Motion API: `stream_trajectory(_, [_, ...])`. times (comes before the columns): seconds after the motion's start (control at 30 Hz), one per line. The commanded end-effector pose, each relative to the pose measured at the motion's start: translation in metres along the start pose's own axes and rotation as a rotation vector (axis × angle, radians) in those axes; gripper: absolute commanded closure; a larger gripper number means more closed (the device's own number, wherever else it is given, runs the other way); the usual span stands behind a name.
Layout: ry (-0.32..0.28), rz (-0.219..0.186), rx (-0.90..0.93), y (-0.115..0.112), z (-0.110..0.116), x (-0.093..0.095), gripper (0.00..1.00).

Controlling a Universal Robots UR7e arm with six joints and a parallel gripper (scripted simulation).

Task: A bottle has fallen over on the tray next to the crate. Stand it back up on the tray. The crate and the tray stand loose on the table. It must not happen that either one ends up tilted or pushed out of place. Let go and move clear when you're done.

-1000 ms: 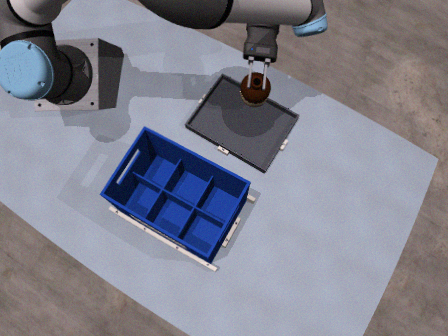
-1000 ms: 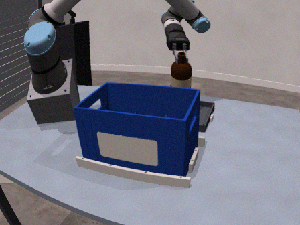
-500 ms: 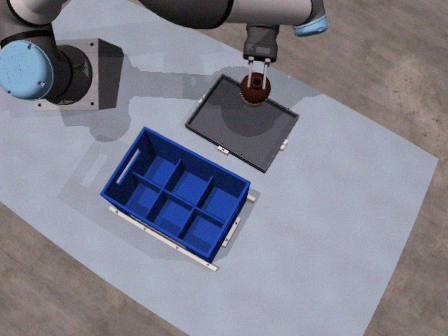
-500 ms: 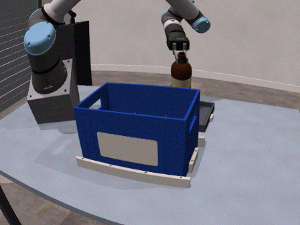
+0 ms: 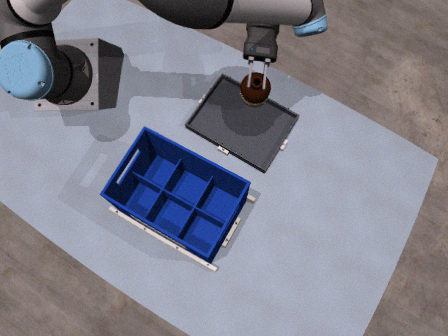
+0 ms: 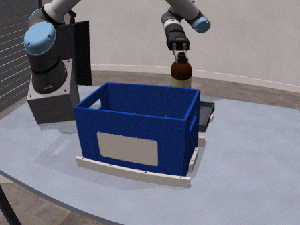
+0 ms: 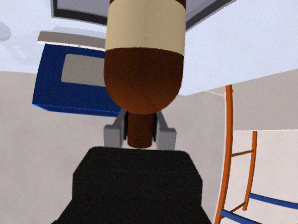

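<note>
The pale blue table (image 5: 325,210) (image 6: 244,151) (image 7: 225,55) carries both loose items. The open blue plastic crate (image 5: 197,156) (image 6: 127,124) (image 7: 45,75) sits level, with no visible tilt. The shallow dark grey tray (image 5: 210,112) (image 6: 205,117) (image 7: 80,13), beside it, appears flat.

The brown glass bottle (image 5: 255,95) (image 6: 181,71) (image 7: 145,75) with a cream label is essentially upright over the tray's side farther from the crate. Its base is out of sight, so contact with the tray cannot be confirmed. The black claw with grey fingers (image 5: 257,88) (image 6: 181,61) is closed on the bottle's neck.

The step in hand is judged to be setting down. Recommended: keep the bottle plumb, confirm that the whole base lies inside the raised rim, and lower slowly, stopping at first full contact. A base landing on the rim could tip the tray; excess downward force could shift it. Open the fingers evenly only once the bottle bears its own weight, then withdraw straight along the neck, without sideways drag, and well clear of the crate.

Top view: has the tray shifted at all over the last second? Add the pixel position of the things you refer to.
No, no visible shift: the tray (image 5: 215,132) (image 6: 208,114) (image 7: 80,16) sits the same against the robot's mounting plate (image 5: 93,50) (image 6: 68,78).
</note>
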State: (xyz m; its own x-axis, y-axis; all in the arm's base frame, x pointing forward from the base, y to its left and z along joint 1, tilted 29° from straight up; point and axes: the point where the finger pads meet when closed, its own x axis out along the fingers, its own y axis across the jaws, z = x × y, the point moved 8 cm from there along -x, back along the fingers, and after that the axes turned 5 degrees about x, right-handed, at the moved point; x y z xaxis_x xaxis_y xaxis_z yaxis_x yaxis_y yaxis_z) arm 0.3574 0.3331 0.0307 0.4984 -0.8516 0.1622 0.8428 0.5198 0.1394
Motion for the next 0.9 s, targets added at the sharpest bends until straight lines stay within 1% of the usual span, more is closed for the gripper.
stream_trajectory(0.0, [0.0, 0.0, 0.001, 0.0002, 0.0006, -0.0002, 1.0])
stream_trajectory(0.43, [0.0, 0.0, 0.001, -0.0006, 0.0013, 0.0014, 1.0])
stream_trajectory(0.87, [0.0, 0.0, 0.001, -0.0042, 0.0045, 0.0093, 1.0])
